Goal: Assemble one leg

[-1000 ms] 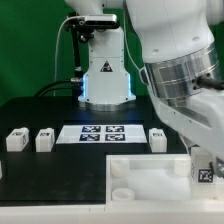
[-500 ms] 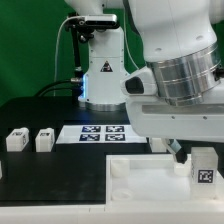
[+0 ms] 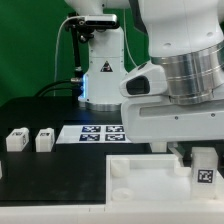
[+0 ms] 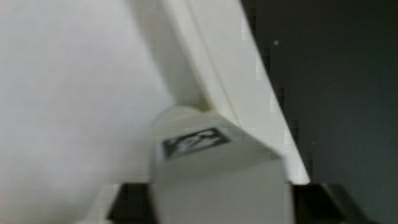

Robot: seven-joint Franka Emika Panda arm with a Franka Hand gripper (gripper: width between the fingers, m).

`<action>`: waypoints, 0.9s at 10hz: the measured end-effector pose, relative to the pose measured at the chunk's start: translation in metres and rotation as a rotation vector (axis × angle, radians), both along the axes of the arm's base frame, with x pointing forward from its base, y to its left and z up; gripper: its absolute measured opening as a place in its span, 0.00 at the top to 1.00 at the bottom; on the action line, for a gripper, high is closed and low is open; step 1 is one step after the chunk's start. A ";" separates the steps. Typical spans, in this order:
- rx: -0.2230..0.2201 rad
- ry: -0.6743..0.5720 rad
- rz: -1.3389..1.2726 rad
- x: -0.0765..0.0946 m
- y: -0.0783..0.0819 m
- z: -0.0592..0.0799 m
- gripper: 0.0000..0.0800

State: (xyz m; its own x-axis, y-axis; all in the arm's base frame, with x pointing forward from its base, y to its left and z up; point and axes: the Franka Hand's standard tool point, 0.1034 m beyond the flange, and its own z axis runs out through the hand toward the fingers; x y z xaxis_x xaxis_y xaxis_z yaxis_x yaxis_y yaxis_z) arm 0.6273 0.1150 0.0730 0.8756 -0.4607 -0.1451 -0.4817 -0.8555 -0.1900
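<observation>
My gripper [image 3: 200, 153] is closing on a leg [image 3: 205, 166], a small white block with a black-and-white tag, at the exterior view's right. It sits just over the right end of the large flat white square piece [image 3: 150, 176]. In the wrist view the leg [image 4: 210, 150] stands between my dark fingers [image 4: 135, 200], with my gripper [image 4: 217, 205] closing on it, right against the raised edge of the square piece [image 4: 80, 90]. Two more legs [image 3: 15, 140] [image 3: 44, 140] stand at the exterior view's left.
The marker board [image 3: 98, 132] lies behind the square piece, mid-table. The robot base [image 3: 105, 75] stands at the back. My arm's wide wrist [image 3: 185, 80] hides the table's right part.
The arm has swung toward the exterior view's left and now covers the leg that stood right of the marker board. The leg between my fingers has stayed almost in place.
</observation>
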 end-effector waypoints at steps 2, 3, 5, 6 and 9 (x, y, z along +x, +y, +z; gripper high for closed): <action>-0.008 0.049 -0.198 -0.001 -0.002 -0.001 0.62; 0.000 0.098 -0.384 0.001 -0.004 0.002 0.62; 0.039 0.213 -0.805 0.003 -0.004 0.005 0.62; 0.062 0.250 -0.957 0.004 -0.002 0.003 0.62; 0.062 0.329 -1.254 0.001 0.003 -0.001 0.63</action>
State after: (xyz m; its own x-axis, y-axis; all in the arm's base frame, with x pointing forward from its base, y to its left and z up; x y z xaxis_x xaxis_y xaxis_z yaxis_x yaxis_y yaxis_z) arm 0.6284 0.1184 0.0722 -0.2254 -0.9203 -0.3197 -0.9742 0.2155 0.0666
